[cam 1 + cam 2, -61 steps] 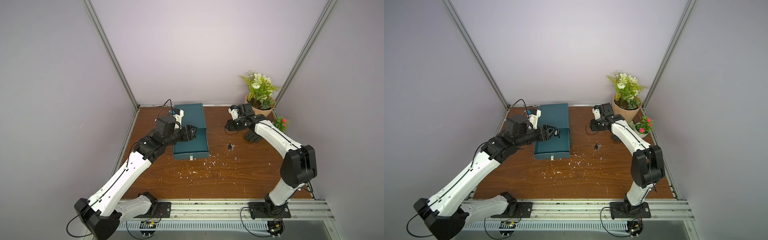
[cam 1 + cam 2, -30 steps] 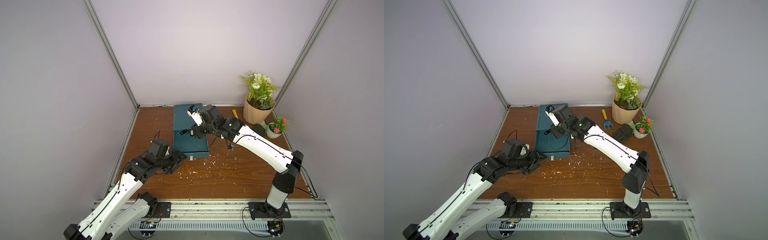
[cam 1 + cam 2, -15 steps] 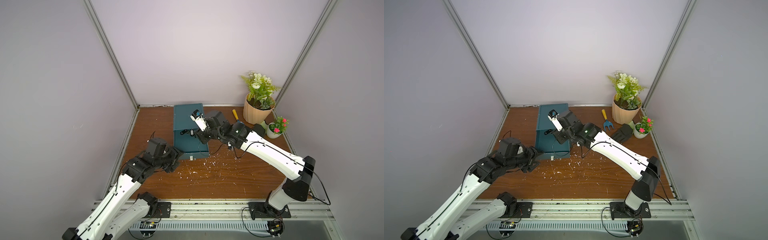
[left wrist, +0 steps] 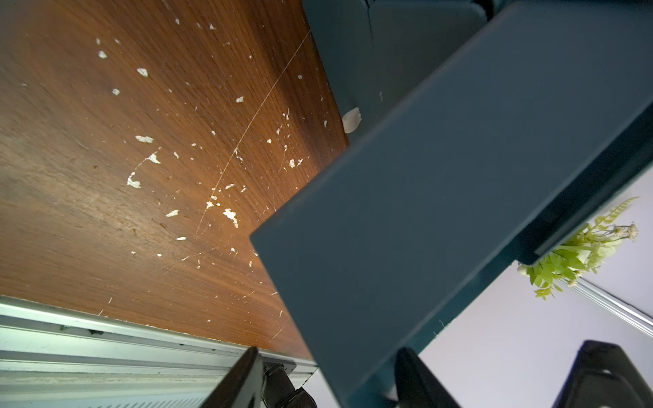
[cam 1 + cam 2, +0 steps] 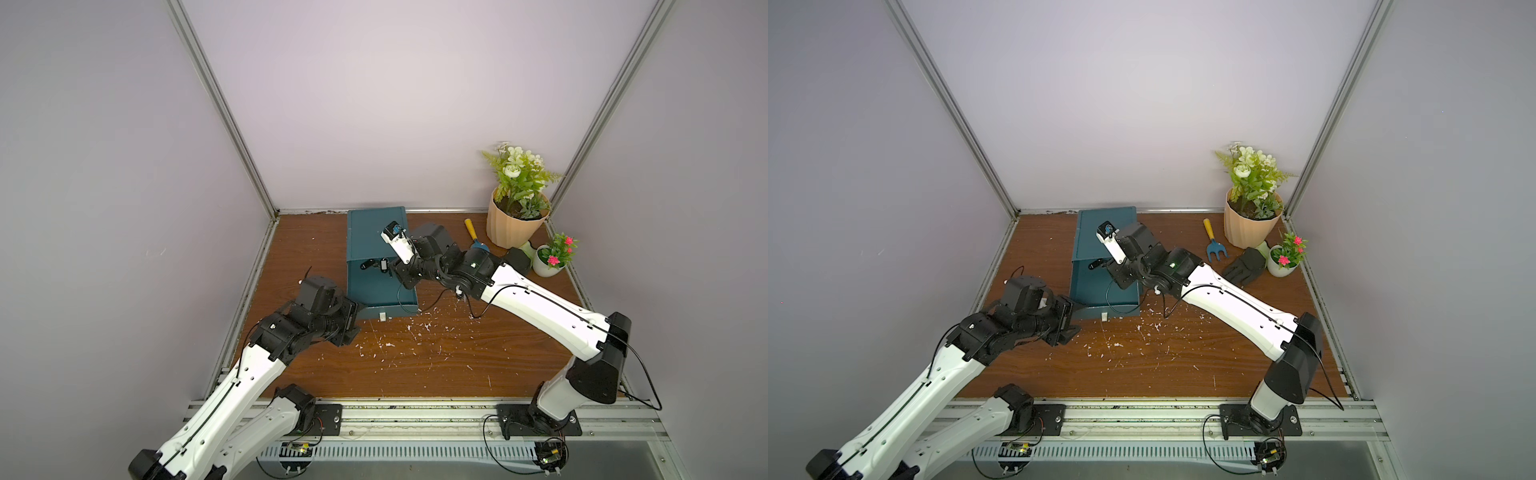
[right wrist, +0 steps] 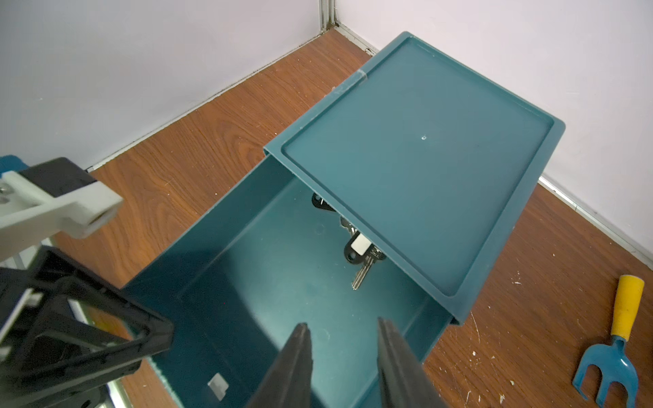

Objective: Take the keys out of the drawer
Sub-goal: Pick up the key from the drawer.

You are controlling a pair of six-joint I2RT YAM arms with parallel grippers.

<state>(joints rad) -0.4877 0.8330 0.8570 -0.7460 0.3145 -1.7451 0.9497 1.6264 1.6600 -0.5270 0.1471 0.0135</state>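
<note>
- The keys (image 6: 360,254) lie at the back of the pulled-out drawer (image 6: 212,243), half tucked under the front lip of the casing (image 6: 417,159), which stands on the bench (image 5: 436,365). Another dark tag shows further along that lip, mostly hidden.
- The right fingers (image 6: 305,339) hover over the drawer's bare floor, partly open with nothing between them. The keys are straight ahead of them, towards the casing, and lower.
- One bare silver blade points out of the bunch towards the drawer front, roughly in line with the fingers' reach, so the gap between the fingers runs across it.
- The left fingers (image 5: 1064,311) stand wide apart at the drawer's front corner, outside it. They seem to hold nothing, and I cannot tell whether they touch the wall.
- The right arm is plainly the nearer. I judge the reach to be forward and down, stopping short of the overhanging lip.
</note>
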